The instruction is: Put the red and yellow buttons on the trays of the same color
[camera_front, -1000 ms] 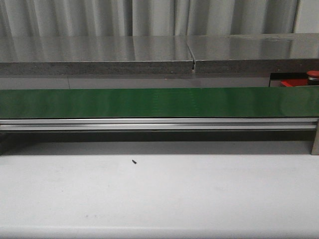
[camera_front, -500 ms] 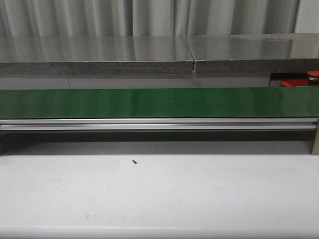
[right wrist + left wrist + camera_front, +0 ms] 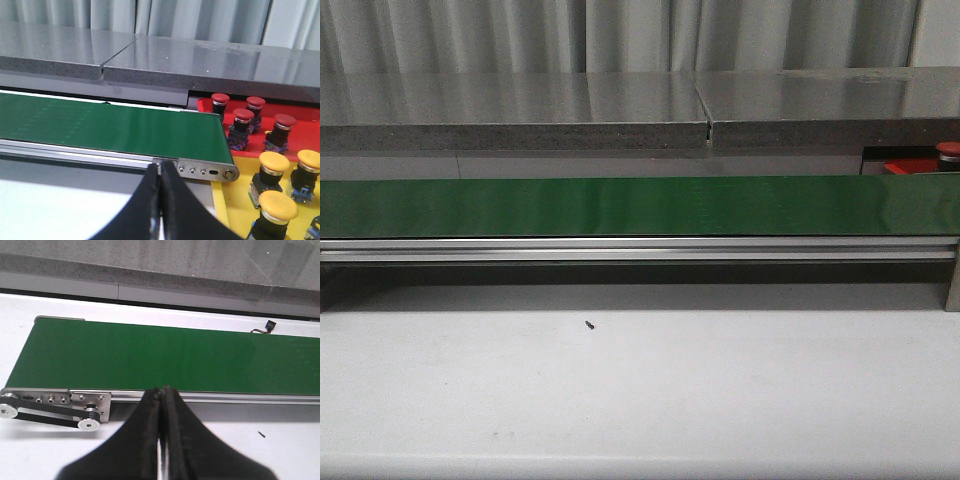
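Note:
In the right wrist view, several red-capped buttons (image 3: 244, 116) stand on the red tray (image 3: 206, 106) past the belt's end. Several yellow-capped buttons (image 3: 274, 161) stand on a yellow tray (image 3: 235, 200) beside it. In the front view only a strip of the red tray (image 3: 905, 167) and one red button (image 3: 948, 150) show at the far right behind the belt. My right gripper (image 3: 160, 167) is shut and empty, near the belt's end, apart from the trays. My left gripper (image 3: 163, 390) is shut and empty, in front of the belt's other end.
The long green belt (image 3: 640, 205) on its aluminium frame crosses the white table (image 3: 640, 400), and nothing shows on it. A tiny black speck (image 3: 590, 323) lies on the table. A grey stone ledge (image 3: 520, 110) runs behind. The belt's drive pulleys (image 3: 90, 424) stick out.

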You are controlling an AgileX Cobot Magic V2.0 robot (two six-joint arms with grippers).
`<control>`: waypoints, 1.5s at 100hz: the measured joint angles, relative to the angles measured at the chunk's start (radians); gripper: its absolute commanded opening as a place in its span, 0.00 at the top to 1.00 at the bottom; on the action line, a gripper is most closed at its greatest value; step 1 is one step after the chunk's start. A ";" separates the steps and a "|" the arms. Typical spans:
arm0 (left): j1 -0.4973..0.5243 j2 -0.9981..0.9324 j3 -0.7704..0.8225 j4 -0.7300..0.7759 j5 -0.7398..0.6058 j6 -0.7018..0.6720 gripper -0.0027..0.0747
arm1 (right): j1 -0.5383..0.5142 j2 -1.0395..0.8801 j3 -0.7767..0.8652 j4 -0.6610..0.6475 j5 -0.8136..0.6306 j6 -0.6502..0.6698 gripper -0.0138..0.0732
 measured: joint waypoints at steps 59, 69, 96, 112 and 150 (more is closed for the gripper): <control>0.000 -0.004 0.000 0.035 -0.012 0.000 0.99 | 0.000 0.000 0.000 0.000 0.000 0.001 0.95; 0.000 -0.037 0.000 0.139 -0.014 -0.051 0.99 | 0.000 0.000 0.000 0.000 0.000 0.001 0.95; 0.000 -0.245 0.080 0.488 -0.026 -0.348 0.99 | 0.000 0.000 0.000 0.000 0.000 0.001 0.95; 0.000 -0.401 0.197 0.593 -0.060 -0.434 0.99 | 0.000 0.000 0.000 0.000 0.000 0.001 0.95; 0.000 -0.597 0.376 0.638 -0.074 -0.446 0.99 | 0.000 0.000 0.000 0.000 -0.002 0.001 0.95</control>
